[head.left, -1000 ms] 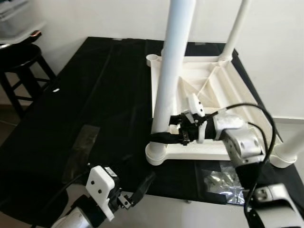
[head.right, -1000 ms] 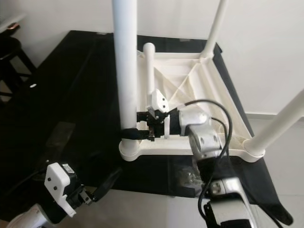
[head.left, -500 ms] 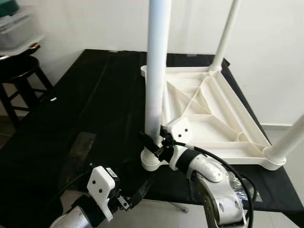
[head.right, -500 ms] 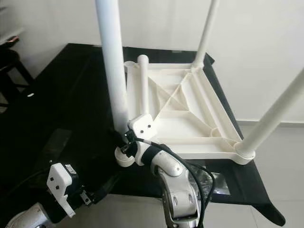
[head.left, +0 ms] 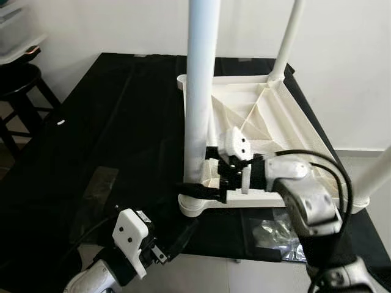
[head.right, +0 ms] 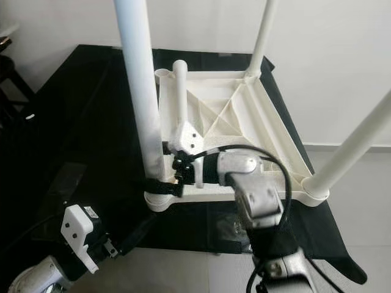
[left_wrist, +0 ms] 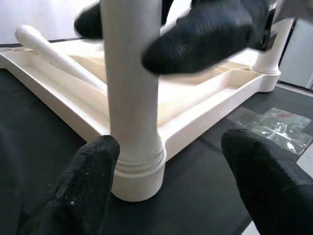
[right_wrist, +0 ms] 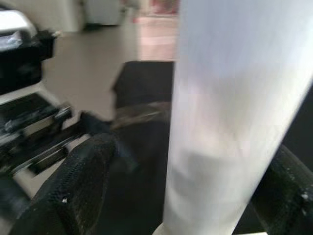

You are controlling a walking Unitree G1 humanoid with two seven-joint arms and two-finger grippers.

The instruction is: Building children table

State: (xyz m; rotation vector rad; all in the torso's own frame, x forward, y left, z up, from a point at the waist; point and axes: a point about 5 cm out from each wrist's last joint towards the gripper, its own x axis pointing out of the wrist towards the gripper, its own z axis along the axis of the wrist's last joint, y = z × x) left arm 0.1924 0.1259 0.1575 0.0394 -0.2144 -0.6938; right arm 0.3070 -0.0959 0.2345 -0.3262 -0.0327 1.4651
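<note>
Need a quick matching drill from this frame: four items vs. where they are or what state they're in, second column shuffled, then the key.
Items
1. right gripper
2. left gripper
3. loose leg
4. plastic bag

Places or states
A. lying inside the upturned tabletop
B. fingers on either side of the near-left leg, just above its socket
C. open, low at the table's near edge, pointing at that socket
D. flat on the black cloth, in front of the tabletop's near rim

Pairs: 1-B, 2-C, 3-A, 4-D
</note>
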